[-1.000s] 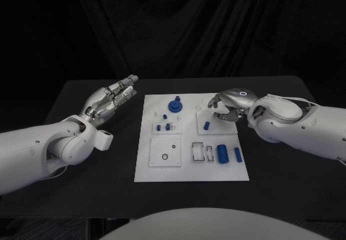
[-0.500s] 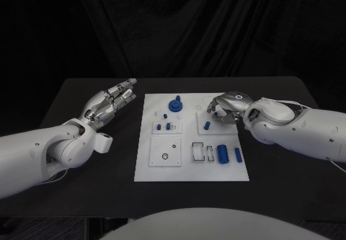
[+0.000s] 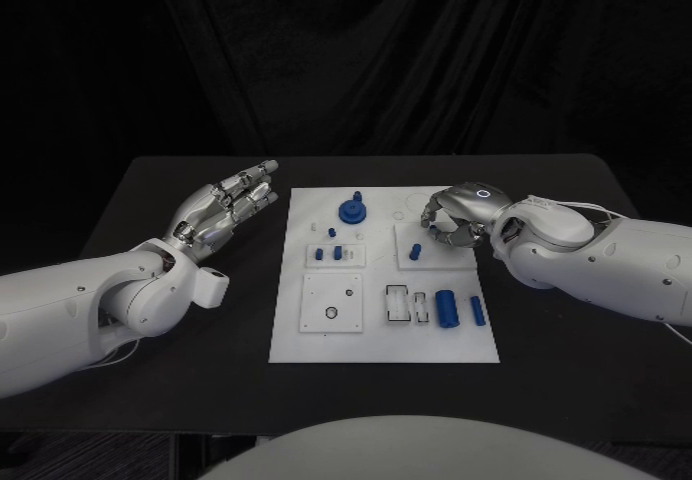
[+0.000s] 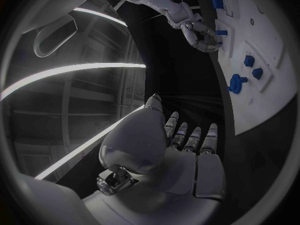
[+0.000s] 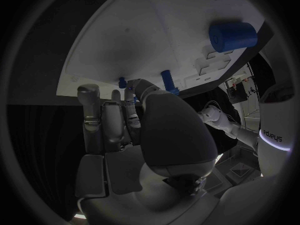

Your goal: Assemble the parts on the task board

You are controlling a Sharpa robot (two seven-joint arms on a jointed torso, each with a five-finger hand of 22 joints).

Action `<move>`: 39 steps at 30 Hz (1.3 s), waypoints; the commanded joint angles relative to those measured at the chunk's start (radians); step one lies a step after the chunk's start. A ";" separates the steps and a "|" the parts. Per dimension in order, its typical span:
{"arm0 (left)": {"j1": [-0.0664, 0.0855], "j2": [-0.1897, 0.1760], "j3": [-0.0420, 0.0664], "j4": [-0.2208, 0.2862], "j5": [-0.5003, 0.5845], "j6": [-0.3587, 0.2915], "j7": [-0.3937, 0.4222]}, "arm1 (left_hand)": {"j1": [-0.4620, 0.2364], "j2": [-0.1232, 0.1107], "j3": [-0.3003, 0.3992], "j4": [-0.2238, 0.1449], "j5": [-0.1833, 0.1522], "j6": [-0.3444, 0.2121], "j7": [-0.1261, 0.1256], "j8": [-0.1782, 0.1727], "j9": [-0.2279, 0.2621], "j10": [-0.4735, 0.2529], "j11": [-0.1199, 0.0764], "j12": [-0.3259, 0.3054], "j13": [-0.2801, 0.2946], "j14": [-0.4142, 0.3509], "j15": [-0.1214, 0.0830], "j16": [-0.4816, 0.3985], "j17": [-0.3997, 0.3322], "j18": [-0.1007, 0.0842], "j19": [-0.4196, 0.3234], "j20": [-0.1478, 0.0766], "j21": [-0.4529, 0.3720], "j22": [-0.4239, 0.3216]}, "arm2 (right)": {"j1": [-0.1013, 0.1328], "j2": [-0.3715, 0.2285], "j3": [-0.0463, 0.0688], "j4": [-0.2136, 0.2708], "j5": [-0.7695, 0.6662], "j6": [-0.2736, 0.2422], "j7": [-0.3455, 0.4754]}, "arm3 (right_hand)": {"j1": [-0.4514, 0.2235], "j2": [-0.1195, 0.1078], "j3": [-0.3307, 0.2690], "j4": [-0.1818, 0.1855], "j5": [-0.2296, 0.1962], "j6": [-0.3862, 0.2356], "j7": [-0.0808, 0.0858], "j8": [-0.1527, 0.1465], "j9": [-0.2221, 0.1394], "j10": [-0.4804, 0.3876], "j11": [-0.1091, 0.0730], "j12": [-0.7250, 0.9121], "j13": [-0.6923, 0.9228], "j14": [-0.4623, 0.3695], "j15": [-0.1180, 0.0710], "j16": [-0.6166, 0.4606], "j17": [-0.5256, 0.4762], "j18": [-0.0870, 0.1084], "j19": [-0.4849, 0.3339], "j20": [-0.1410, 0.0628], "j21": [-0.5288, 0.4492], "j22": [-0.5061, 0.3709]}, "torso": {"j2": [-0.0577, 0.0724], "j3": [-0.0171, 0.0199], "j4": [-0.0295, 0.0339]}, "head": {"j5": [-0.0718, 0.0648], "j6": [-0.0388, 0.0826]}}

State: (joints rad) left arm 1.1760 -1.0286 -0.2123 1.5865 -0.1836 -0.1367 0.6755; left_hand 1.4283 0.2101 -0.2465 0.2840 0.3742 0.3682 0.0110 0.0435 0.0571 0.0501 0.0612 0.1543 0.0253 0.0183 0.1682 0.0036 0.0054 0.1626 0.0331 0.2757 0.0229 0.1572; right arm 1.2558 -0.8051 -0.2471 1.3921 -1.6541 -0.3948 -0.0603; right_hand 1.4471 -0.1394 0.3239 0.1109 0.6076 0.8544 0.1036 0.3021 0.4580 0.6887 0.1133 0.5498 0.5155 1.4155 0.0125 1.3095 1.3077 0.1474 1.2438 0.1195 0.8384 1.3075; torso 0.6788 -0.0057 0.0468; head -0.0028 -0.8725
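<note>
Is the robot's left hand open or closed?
Open. The left robot hand hovers beside the board, fingers straight and apart, holding nothing.

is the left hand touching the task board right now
Apart. In the head view the left hand is raised beside the task board, with bare black table between its fingers and the board's edge.

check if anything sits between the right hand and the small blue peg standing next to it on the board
Nothing visible does. The right hand hangs right beside the small blue peg on the task board, fingers curled toward it, with only bare white board between them.
</note>
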 commanded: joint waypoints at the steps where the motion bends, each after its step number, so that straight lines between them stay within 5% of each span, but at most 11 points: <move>1: -0.002 0.004 0.001 0.000 0.009 0.011 0.070 | 0.013 0.001 -0.004 -0.003 0.013 -0.004 0.005 -0.002 -0.001 -0.002 0.007 0.002 0.001 0.002 0.009 0.005 0.001 0.017 0.001 0.011 0.004 0.002 | -0.003 -0.002 0.001 -0.001 -0.007 -0.012 -0.013 | -0.008 0.006 0.001 -0.007 0.004 0.007 0.000 0.006 0.010 0.005 -0.005 0.009 -0.001 0.003 -0.003 0.005 0.017 -0.015 0.002 -0.006 0.004 0.091 | -0.001 -0.0005 -0.0009 | 0.001 0.000; 12: -0.004 0.007 0.001 -0.002 0.009 0.012 0.060 | 0.032 0.001 -0.003 -0.008 0.043 0.008 0.024 0.000 0.001 -0.006 0.001 -0.001 0.001 0.007 0.018 0.007 0.003 0.015 0.009 0.015 0.008 0.013 | -0.003 -0.004 0.001 -0.007 -0.007 -0.005 -0.020 | -0.021 0.015 -0.002 -0.018 0.010 -0.029 0.001 0.017 0.063 0.035 -0.016 0.052 0.017 0.013 -0.007 0.018 0.021 -0.019 0.015 -0.009 0.032 0.095 | 0.000 -0.0008 0.0002 | 0.001 0.000; 39: -0.008 0.015 0.001 -0.010 0.009 0.031 0.037 | 0.063 0.007 0.006 -0.024 0.116 0.062 0.071 0.009 0.012 -0.007 0.000 0.001 0.001 0.025 0.036 0.018 0.007 0.002 0.037 0.019 0.020 0.040 | -0.015 0.009 0.001 -0.030 -0.007 0.015 -0.008 | -0.016 0.023 0.017 -0.041 -0.003 -0.064 0.013 0.004 0.096 0.084 -0.037 0.106 0.043 0.012 -0.017 0.016 0.013 -0.020 0.016 -0.018 0.047 0.097 | 0.000 -0.0009 0.0003 | -0.001 0.000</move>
State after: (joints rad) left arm 1.1694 -1.0156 -0.2122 1.5754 -0.1812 -0.1216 0.6769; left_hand 1.4821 0.2196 -0.2393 0.2659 0.4867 0.4235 0.0807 0.0482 0.0682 0.0466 0.0578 0.1541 0.0252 0.0433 0.2003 0.0153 0.0120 0.1623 0.0633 0.2916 0.0385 0.1971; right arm 1.2444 -0.7969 -0.2466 1.3653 -1.6542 -0.3888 -0.0605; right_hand 1.4328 -0.1252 0.3409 0.0755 0.6099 0.7998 0.1172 0.3115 0.5533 0.7636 0.0762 0.6518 0.5570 1.4278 0.0001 1.3217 1.3075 0.1478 1.2561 0.1071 0.8790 1.3080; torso 0.6782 -0.0066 0.0472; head -0.0040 -0.8725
